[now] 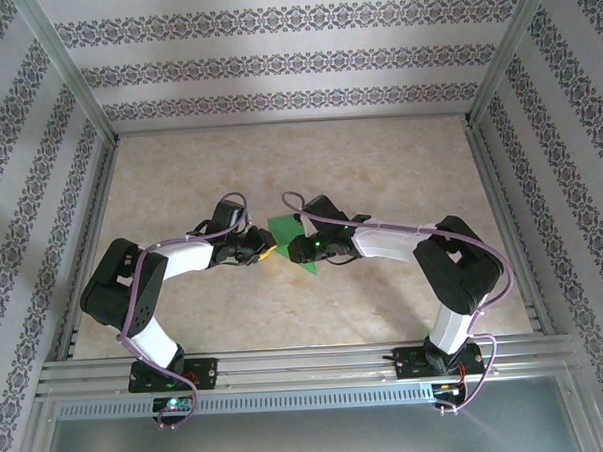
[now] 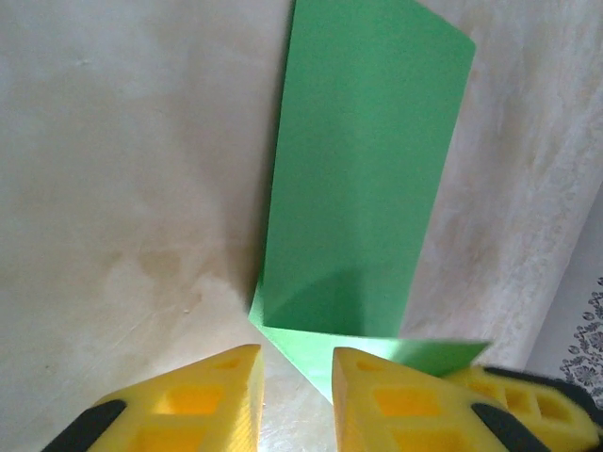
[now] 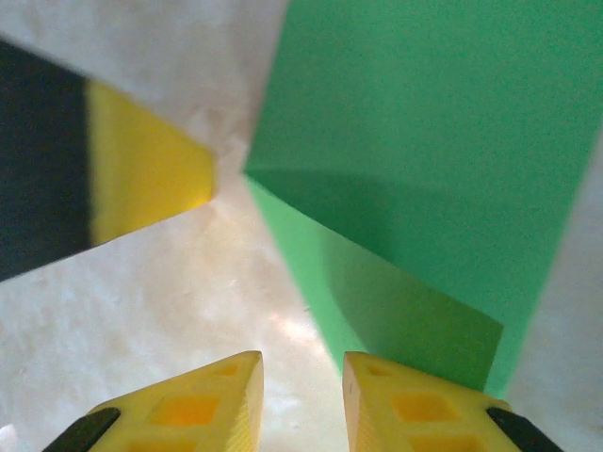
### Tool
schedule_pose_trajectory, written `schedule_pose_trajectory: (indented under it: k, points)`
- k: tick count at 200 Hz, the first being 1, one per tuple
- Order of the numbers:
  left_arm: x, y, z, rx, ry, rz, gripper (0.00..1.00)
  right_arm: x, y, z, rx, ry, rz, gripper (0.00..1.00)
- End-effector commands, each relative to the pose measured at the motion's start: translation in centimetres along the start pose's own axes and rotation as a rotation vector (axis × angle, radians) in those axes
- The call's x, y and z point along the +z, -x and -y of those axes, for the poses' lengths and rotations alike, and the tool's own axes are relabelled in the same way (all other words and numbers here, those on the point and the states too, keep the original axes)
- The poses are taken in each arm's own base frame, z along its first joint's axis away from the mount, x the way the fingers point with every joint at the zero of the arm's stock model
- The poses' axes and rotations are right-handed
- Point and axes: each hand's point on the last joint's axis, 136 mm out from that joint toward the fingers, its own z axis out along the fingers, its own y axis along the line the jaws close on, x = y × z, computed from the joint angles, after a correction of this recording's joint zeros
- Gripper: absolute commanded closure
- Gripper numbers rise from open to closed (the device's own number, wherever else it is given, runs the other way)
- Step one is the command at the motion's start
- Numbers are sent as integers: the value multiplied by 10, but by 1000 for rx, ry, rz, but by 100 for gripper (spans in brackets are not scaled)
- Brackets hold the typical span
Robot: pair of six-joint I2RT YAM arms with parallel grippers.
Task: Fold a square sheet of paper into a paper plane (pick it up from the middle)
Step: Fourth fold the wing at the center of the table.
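Note:
The square sheet of paper (image 1: 282, 230) is bright green and lies folded at mid-table between the two grippers. In the left wrist view one panel (image 2: 363, 169) rises off the table from a crease, and a lower layer (image 2: 377, 353) lies flat. My left gripper (image 2: 297, 363) is open at the paper's near corner, with the lower layer running under its right finger (image 2: 396, 395). My right gripper (image 3: 301, 367) is open too, over the paper's edge (image 3: 377, 292). The two grippers (image 1: 268, 252) (image 1: 300, 246) nearly face each other. A paper plane is out of view.
The table (image 1: 379, 173) is pale marbled beige, fenced by metal rails (image 1: 496, 207) and patterned walls. The left gripper's finger (image 3: 141, 179) shows at the upper left of the right wrist view. The right gripper's finger (image 2: 528, 405) shows at the lower right of the left wrist view.

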Motion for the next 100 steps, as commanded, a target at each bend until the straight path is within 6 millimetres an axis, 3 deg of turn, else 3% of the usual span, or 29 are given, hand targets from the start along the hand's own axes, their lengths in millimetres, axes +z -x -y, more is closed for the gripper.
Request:
schedule_pose_trajectory:
  k: [1, 100]
  points:
    - [0, -3, 11, 23, -41, -17, 72, 6, 4, 17, 66, -28, 2, 71]
    - [13, -4, 18, 15, -84, -69, 66, 18, -6, 38, 160, -17, -34, 71]
